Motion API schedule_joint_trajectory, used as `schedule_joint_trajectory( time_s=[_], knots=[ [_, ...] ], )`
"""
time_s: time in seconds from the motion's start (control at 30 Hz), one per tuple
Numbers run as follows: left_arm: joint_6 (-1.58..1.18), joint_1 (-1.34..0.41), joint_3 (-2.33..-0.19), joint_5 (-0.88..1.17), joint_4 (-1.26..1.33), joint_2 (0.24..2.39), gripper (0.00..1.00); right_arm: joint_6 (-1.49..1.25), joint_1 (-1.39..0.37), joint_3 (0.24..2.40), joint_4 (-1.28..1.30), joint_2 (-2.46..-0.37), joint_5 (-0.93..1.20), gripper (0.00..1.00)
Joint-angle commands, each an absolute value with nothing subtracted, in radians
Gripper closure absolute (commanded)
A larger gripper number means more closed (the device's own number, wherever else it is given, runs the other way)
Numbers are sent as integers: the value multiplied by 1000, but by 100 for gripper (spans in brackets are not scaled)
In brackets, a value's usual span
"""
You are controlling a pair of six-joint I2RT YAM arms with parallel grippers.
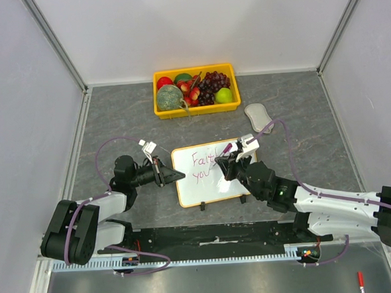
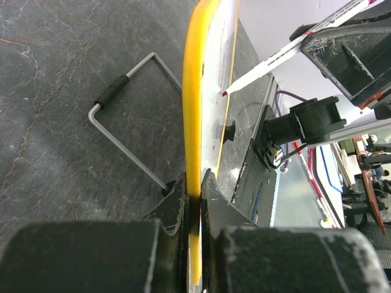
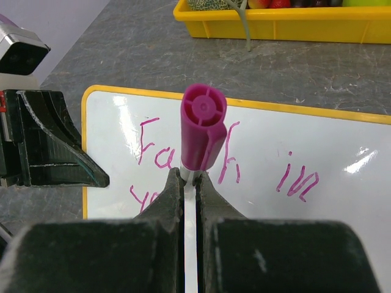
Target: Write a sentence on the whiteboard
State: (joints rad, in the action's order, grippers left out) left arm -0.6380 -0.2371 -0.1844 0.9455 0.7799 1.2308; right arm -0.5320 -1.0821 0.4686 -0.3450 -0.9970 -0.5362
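Observation:
The whiteboard [image 1: 199, 187] lies mid-table with a yellow rim [image 2: 195, 91]. My left gripper [image 1: 162, 172] is shut on its left edge, and the rim runs between the jaws [image 2: 194, 177]. Pink handwriting, the sentence [image 1: 206, 164], reads "Faith in" on top and "yo…" below [image 3: 281, 180]; the rest is hidden by my right arm. My right gripper [image 1: 225, 168] is shut on a pink-capped marker [image 3: 203, 125], cap end up. In the left wrist view the marker [image 2: 293, 46] slants down with its tip at the board's face.
A yellow fruit tray [image 1: 163, 112] holding fruit stands behind the board, also in the right wrist view [image 3: 275, 27]. A grey pad [image 1: 258, 116] lies right of it. A wire stand [image 2: 122, 122] sticks out beneath the board. A red pen [image 1: 360, 281] lies near right.

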Motion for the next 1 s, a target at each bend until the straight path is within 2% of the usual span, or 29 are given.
schedule_joint_trajectory(
  time_s=[0.0,0.63,0.97],
  knots=[
    [-552,-235,-189,870,773,1238,98,-526,-1077,508,-345,-1011,-560,100],
    [-554,-235,-190,870,773,1241,98,-561,-1075,433,-290,-989,-488,100],
    [-552,-235,-190,870,773,1241,98,-552,-1075,482,-276,-933,-497,100]
  ],
)
